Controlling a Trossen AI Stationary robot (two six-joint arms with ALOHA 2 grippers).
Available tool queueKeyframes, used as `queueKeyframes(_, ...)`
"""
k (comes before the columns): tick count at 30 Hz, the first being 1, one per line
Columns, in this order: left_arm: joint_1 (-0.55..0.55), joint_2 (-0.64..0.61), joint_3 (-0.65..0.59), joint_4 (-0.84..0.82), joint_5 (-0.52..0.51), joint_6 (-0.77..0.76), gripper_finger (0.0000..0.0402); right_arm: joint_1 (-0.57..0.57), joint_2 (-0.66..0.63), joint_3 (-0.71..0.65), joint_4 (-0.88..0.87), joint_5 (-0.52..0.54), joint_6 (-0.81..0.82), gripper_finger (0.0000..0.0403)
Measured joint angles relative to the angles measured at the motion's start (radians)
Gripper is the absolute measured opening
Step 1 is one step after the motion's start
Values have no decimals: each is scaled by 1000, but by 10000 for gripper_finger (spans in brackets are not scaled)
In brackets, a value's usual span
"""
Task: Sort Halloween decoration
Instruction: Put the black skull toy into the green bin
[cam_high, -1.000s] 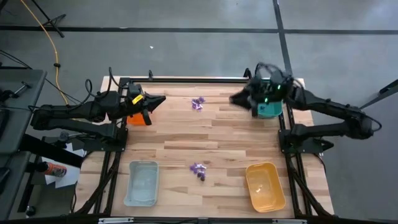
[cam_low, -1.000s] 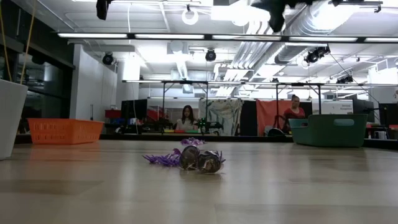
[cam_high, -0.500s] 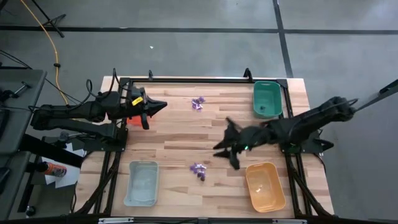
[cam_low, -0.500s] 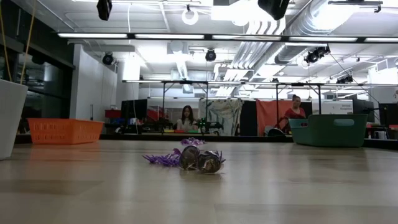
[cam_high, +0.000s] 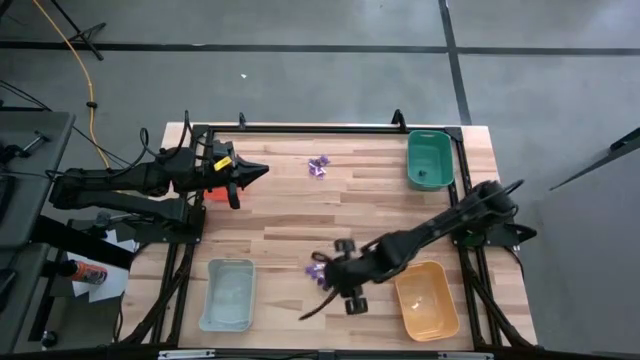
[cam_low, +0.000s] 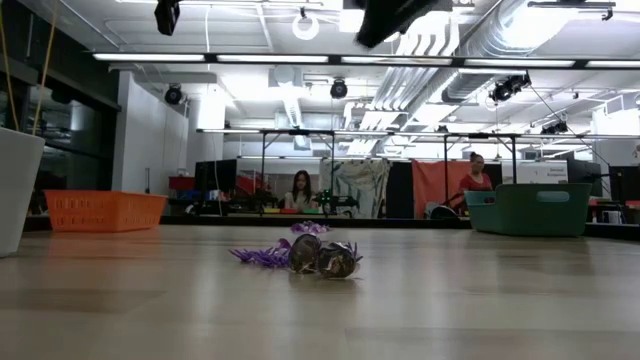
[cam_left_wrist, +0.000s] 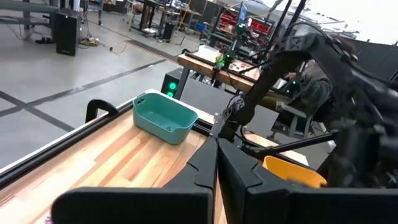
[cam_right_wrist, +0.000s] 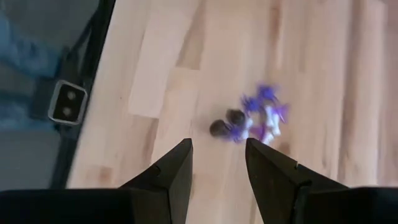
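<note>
1. Lay in a small heap (cam_high: 319, 271) of purple and dark Halloween decoration on the desk (cam_high: 290, 215), between the pale blue tray (cam_high: 228, 293) and the orange tray (cam_high: 427, 299).
2. Lay in a second purple heap (cam_high: 319, 166) between the red tray and the green tray (cam_high: 430, 159).
3. Hung over the first heap: right gripper (cam_right_wrist: 217, 163), fingers (cam_right_wrist: 171, 171) a little apart, holding nothing.
4. Waited by the red tray (cam_high: 212, 187): left gripper (cam_high: 255, 171), fingers pressed together, holding nothing.

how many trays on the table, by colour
red tray: 1, mostly hidden under the left pincer
green tray: 1
pale blue tray: 1
orange tray: 1
total: 4
</note>
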Motion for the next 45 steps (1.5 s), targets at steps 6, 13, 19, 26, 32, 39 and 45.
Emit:
queueKeyframes(6, 0, 0, 0, 0, 0, 0, 1, -1, 158, 79, -1, -89, -230, 144)
queueKeyframes(13, 0, 0, 0, 0, 0, 1, 1, -13, 239, 86, -1, -82, -350, 144)
queueKeyframes(19, 0, 0, 0, 0, 0, 1, 1, -43, 240, 68, 14, -71, -409, 144)
queueKeyframes(26, 0, 0, 0, -1, -7, 1, 1, -55, 242, 27, 56, -107, -503, 144)
queueKeyframes(32, 0, 0, 0, -1, -7, 1, 1, -55, 244, 27, 115, -133, -558, 144)
queueKeyframes(39, 0, 0, 0, -2, -8, 1, 1, -54, 278, 27, 127, -146, -582, 144)
queueKeyframes(45, 0, 1, 0, -8, -8, 1, 1, -54, 296, 27, 116, -140, -582, 144)
